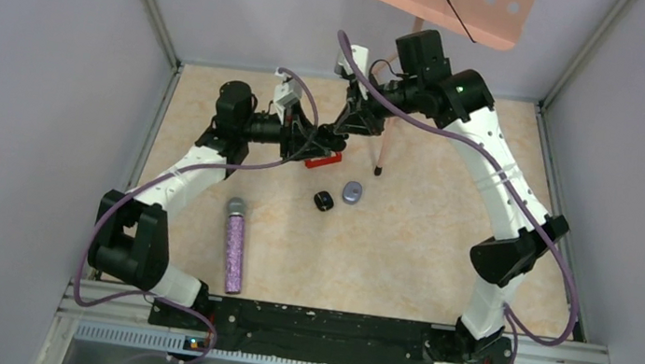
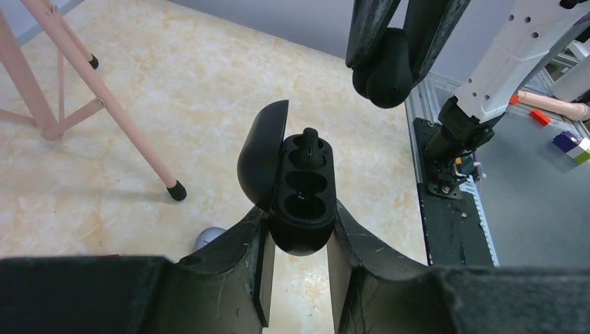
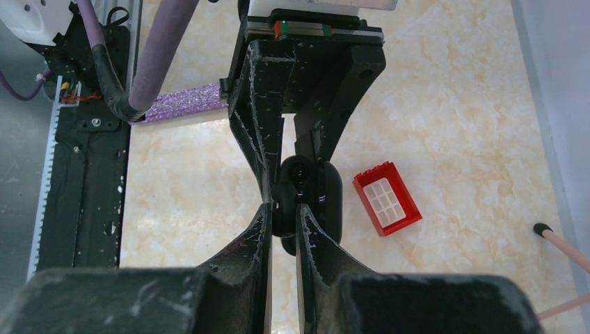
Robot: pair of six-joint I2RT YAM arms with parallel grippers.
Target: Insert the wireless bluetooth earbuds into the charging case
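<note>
The left claw (image 2: 299,224) is closed tight on the lower body of a glossy black oval charging case (image 2: 304,203), one finger pressed to each side. It holds the case up off the marbled beige tabletop (image 1: 403,258). The hinged lid (image 2: 261,163) stands swung open to one side. One small black earbud with a short stem (image 2: 309,145) sits in the socket at the far end of the case, and the sockets nearer the claw show as bare hollows.

The right claw (image 3: 284,209) comes in from the opposite side with its fingers drawn nearly together. They pinch a rounded black piece (image 2: 385,80) that looks like another earbud, though it is dark on dark and I can't be sure. In the left wrist view it hangs near the open case and is not touching it.

Below the two claws a red plastic brick with a white grid face (image 3: 387,203) lies flat on the table. Nearer the arm bases lie a small black lump (image 1: 324,201) and, just beside it, a grey oval case (image 1: 352,192). A glittery purple microphone (image 1: 235,246) lies well to the left. A pink stand's leg with a black foot (image 2: 118,122) rests on the table behind.
</note>
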